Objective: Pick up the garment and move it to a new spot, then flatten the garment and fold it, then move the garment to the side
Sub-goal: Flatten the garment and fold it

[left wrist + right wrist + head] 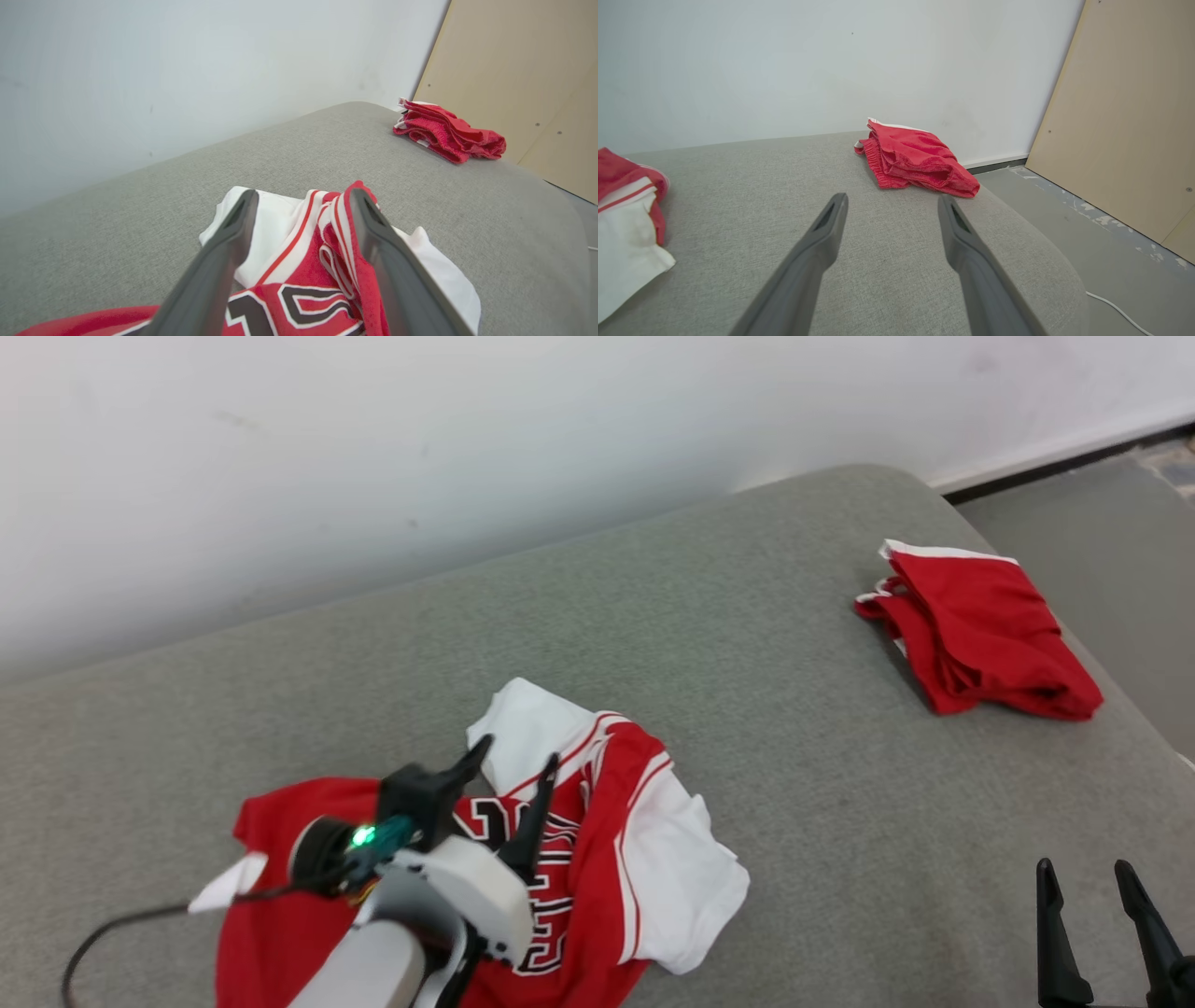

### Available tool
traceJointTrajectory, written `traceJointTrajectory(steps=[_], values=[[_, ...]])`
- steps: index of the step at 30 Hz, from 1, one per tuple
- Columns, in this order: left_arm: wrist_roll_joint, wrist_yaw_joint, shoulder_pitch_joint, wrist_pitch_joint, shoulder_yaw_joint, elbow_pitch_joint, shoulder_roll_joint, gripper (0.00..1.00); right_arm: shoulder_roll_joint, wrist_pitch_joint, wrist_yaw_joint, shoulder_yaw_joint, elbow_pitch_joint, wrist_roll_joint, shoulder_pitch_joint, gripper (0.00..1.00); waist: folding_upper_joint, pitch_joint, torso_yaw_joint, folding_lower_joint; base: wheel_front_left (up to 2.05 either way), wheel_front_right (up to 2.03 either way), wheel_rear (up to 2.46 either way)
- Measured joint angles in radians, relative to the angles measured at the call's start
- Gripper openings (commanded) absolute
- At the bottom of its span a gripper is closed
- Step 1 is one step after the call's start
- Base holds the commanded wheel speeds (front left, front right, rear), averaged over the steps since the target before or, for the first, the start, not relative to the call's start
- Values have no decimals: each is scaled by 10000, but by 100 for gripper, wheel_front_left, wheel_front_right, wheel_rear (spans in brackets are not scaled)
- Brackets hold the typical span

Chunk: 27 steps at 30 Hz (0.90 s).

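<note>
Grey cushion (747, 616) bears crumpled jersey (597, 859), folded shorts (980, 635).

Blocking much of the black lettering on the red and white jersey (672, 868) with the left gripper (519, 749) and its pale forearm in the head view, leaving the characters unreadable. Cropping the jersey's lower part at that view's bottom edge, and cropping the right gripper (1083, 865) at its base in the lower right corner. Covering parts of the lettering behind the dark fingers (212, 275) in the left wrist view. Cutting the jersey off at the left edge in the right wrist view.
</note>
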Motion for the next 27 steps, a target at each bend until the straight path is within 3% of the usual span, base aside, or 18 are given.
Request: traceJointTrajectory(steps=[5,17,21,27], values=[[-2,746,1242,-642,476,-989,464,100,-4,0,0,-230,-63,-224,189,100,0,-216,607,0,0,0,0],[-297,1808,3826,-2061,1791,-1593,997,100,2,-2,0,-343,31,-644,271,100,0,-843,2192,0,0,0,0],[-286,1873,4570,-2136,2174,-1586,947,100,2,0,0,-336,221,-761,275,100,0,-1018,2616,0,0,0,0],[128,1524,5220,-2163,2589,-1701,610,100,2,0,0,-378,531,-813,397,100,0,-1273,3139,0,0,0,0]])
